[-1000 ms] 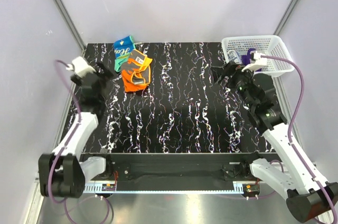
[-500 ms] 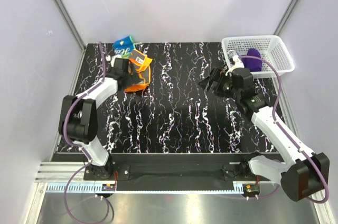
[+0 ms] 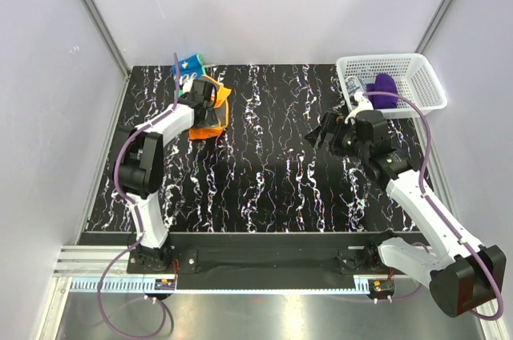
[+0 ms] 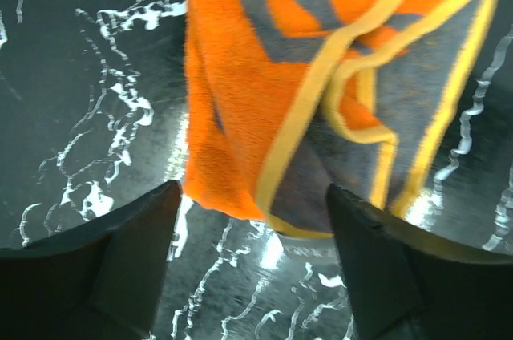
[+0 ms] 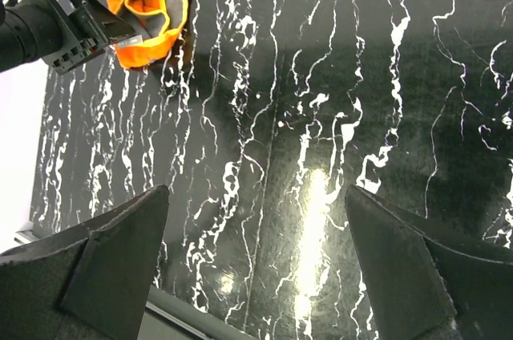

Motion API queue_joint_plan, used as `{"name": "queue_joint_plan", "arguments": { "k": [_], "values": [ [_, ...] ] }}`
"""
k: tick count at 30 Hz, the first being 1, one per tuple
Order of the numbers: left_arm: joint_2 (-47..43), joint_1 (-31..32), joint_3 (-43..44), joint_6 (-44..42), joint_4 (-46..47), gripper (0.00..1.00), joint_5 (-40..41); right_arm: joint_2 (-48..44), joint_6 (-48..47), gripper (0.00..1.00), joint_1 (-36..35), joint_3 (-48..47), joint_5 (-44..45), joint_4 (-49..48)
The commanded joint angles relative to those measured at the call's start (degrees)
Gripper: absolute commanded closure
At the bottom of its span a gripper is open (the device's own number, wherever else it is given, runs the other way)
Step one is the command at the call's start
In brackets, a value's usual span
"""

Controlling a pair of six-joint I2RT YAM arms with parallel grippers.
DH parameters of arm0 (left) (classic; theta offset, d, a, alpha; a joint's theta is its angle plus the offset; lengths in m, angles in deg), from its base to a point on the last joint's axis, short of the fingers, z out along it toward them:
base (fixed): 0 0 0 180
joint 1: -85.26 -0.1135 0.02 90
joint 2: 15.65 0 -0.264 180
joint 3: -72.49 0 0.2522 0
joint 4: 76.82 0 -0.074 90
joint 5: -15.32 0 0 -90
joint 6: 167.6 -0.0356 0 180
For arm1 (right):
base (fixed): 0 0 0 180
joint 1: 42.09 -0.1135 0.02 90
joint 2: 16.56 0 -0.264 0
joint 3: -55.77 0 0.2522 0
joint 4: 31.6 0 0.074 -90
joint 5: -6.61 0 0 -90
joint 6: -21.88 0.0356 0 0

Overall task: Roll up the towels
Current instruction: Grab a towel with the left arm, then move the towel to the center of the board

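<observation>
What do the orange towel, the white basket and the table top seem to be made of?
Orange towel: soft terry-like cloth; fuzzy pile, grey patches, yellow trim. White basket: probably rigid plastic; moulded lattice walls. Table top: hard and glossy, black with white marble-like veins, reflecting light; perhaps laminate.

top: overhead, far | wrists: downward, left nearest | shared: orange towel (image 3: 216,118)

left tool (image 4: 252,196) — jaws apart, arm outstretched | right tool (image 5: 256,196) — jaws wide
</observation>
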Motion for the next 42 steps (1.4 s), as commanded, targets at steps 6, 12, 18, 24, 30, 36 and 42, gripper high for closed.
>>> {"name": "queue_joint_plan", "arguments": {
  "k": [6,12,18,24,30,36,42],
  "values": [
    [1.2,-0.1,3.8,-0.9,0.6,0.82,3.5,-1.9,-2.2,0.01,-0.3,2.3,0.9,0.2],
    [-1.6,0.6,9.1,-4.3,-2.2,1.0,3.4,-2.4,-1.4,0.01,-0.3,2.2,1.3,1.0],
    [-12.4,7.2,16.9,-17.0,-3.7,1.0,-0.1,-3.8,-0.3,0.02,-0.2,-0.6,2.4,2.7],
    [-20.1,22.4,22.7,-34.0,-10.3,1.0,3.9,-5.1,1.2,0.02,-0.3,-4.1,2.0,5.0],
    [-29.5,26.5,2.8,-26.2,-11.5,0.9,3.5,-6.1,6.8,0.02,-0.2,0.5,0.1,4.1],
    [-30.2,26.5,-12.4,-12.4,-7.7,0.8,-2.3,-1.5,13.2,0.04,-0.3,6.3,-3.6,1.7],
    [-25.0,26.6,-15.0,-9.2,-4.6,0.81,-6.3,1.4,11.2,0.09,-4.0,9.2,-11.7,-0.8]
  ]
}}
